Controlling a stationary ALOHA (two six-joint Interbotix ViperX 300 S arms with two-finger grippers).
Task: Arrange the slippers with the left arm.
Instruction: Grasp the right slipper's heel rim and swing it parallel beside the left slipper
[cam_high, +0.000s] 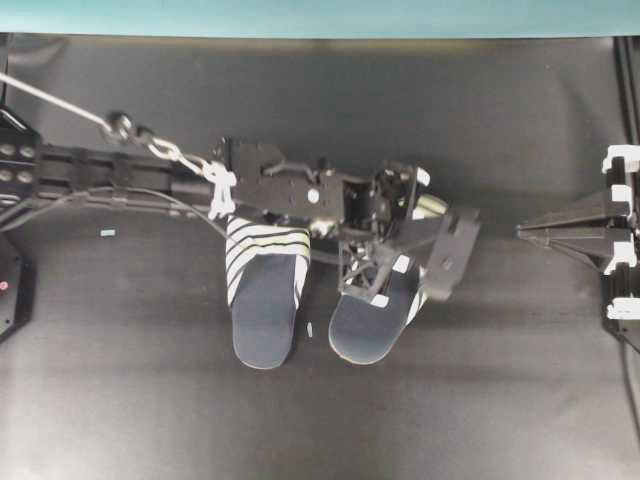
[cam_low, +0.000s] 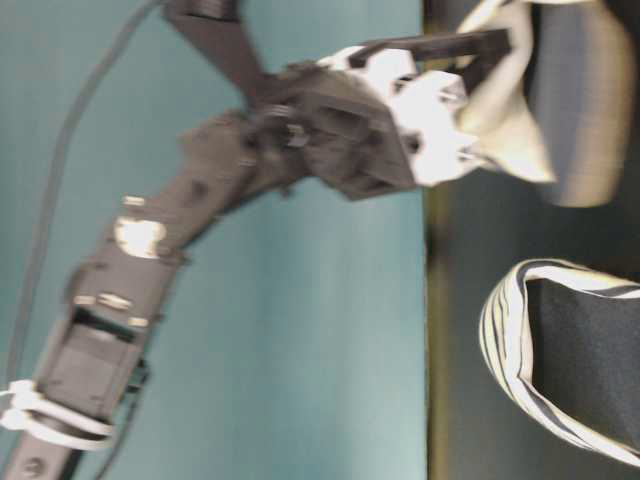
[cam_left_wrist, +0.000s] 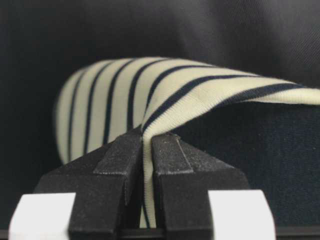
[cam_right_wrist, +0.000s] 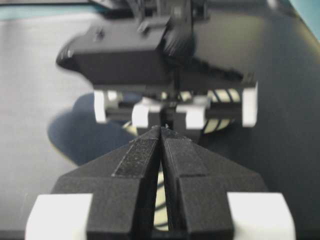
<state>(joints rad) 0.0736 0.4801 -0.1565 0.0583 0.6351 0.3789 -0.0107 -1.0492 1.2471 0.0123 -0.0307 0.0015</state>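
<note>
Gripper (cam_left_wrist: 144, 150) of the long black left arm (cam_high: 150, 175) pinches the striped white-and-navy fabric toe cover of the right-hand open-back slipper (cam_high: 375, 325), its jaws pressed together on the cloth edge. The matching slipper (cam_high: 265, 295) lies just beside it on the dark tabletop (cam_high: 120, 380), heels toward the near edge. Well apart at right, the other arm's pointed black gripper (cam_right_wrist: 161, 131) rests with jaws pressed together.

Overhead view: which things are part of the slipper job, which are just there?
In the job:
- right-hand slipper, its striped cover pinched in the left tool
- left-hand slipper, lying free
- left arm

Just there:
- right tool, shut, parked at the edge
- small pale scrap between the slippers
</note>
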